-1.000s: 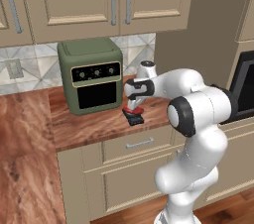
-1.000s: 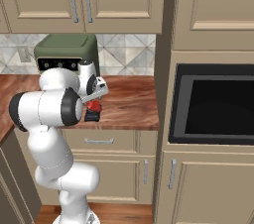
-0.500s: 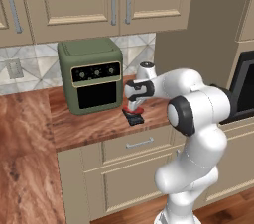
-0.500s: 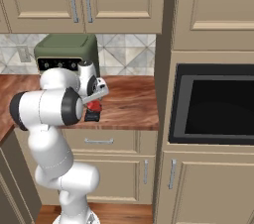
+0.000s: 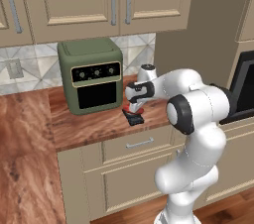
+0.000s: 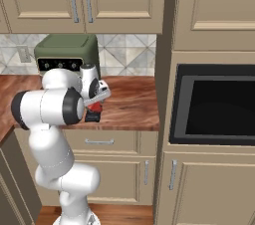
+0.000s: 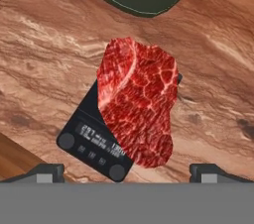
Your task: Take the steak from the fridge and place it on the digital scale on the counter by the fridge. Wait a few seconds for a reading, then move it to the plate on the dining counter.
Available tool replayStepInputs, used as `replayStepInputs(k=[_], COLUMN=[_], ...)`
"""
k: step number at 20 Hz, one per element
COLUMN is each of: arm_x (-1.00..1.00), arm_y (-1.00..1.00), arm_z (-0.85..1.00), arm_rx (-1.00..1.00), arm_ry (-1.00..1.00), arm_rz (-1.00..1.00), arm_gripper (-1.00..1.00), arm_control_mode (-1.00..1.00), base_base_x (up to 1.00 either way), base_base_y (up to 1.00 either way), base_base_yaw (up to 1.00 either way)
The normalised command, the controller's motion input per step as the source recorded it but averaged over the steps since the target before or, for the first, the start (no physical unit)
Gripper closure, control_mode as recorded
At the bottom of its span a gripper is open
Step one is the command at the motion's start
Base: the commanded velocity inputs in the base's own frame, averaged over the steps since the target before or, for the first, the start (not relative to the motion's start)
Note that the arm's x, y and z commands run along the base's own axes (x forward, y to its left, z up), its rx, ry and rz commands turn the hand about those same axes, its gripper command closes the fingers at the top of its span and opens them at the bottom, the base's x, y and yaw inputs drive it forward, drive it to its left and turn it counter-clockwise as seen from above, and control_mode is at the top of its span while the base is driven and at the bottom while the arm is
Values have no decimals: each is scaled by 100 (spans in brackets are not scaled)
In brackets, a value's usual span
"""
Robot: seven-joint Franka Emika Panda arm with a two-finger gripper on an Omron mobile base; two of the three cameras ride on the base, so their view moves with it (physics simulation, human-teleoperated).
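The steak (image 7: 136,101), red and marbled, lies flat on the black digital scale (image 7: 92,141), covering most of its top and leaving the display strip showing. The scale (image 5: 134,118) sits on the wood counter (image 5: 89,126) just right of the green toaster oven. My gripper (image 7: 126,172) hovers straight above the steak (image 5: 130,108), open, with its fingertips (image 7: 49,171) wide apart and clear of the meat. From the right, the steak (image 6: 95,108) and the scale (image 6: 92,117) peek out beside the hand. The fridge, plate and dining counter are out of view.
The green toaster oven (image 5: 92,77) stands close behind and left of the scale. Wall cabinets (image 5: 99,0) hang above. A black built-in oven (image 6: 214,104) sits in the tall cabinet to the right. The counter's front edge (image 6: 124,127) is near the scale.
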Motion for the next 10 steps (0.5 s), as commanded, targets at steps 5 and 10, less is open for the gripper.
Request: replayStepInputs(k=[5, 10], arm_x=[6, 11], arm_y=[0, 0], arm_z=[-10, -9], arm_rx=[0, 0], arm_ry=[0, 0], arm_rz=[0, 0], arm_gripper=[-100, -100], arm_control_mode=[-100, -100], base_base_x=[0, 0], base_base_y=[0, 0], base_base_yaw=[0, 0])
